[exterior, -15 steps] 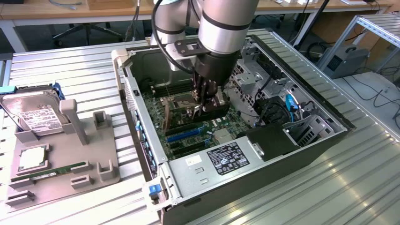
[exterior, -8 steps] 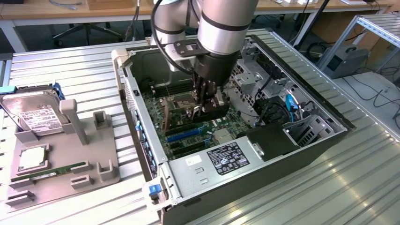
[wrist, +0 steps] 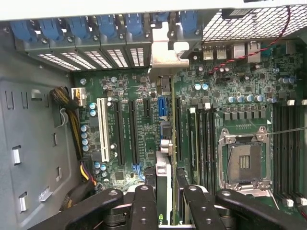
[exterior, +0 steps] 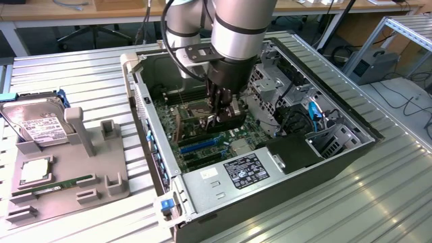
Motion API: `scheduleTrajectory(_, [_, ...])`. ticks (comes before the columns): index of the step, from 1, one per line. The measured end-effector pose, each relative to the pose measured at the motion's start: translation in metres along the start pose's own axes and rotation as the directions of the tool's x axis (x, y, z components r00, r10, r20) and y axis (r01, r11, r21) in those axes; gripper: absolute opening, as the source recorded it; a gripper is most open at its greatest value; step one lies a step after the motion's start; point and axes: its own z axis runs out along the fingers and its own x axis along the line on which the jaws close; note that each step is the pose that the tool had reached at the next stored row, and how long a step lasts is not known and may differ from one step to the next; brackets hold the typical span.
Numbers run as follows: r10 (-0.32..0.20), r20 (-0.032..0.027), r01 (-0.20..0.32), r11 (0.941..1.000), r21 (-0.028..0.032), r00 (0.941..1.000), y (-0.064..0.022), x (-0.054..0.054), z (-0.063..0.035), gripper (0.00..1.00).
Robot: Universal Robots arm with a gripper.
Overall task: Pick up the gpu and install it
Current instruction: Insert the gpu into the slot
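Note:
My gripper (exterior: 217,112) reaches down into the open computer case (exterior: 351,152) and is shut on the gpu (exterior: 231,121), a dark flat card held on edge over the motherboard (exterior: 202,147). In the wrist view the gpu (wrist: 165,167) appears edge-on between the two black fingers (wrist: 144,206), with its silver bracket (wrist: 165,55) at the case's rear wall. My gripper (wrist: 168,211) pinches the card's top edge. The card stands beside the blue slot (wrist: 161,106) and the black expansion slots (wrist: 132,129). Whether it sits in a slot I cannot tell.
The empty CPU socket (wrist: 242,163) and memory slots (wrist: 204,139) lie beside the card. A power supply (exterior: 233,174) and drive cage (exterior: 270,83) crowd the case. Outside, a grey fixture (exterior: 101,177) holds a hard drive (exterior: 37,126), a CPU (exterior: 34,172) and a memory stick (exterior: 57,186).

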Motion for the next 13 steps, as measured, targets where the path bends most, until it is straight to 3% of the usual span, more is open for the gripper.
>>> scheduleTrajectory(13, [0.0, 0.0, 0.0, 1.0, 0.0, 1.0, 0.0057, 0.0016, 0.0018, 0.27])
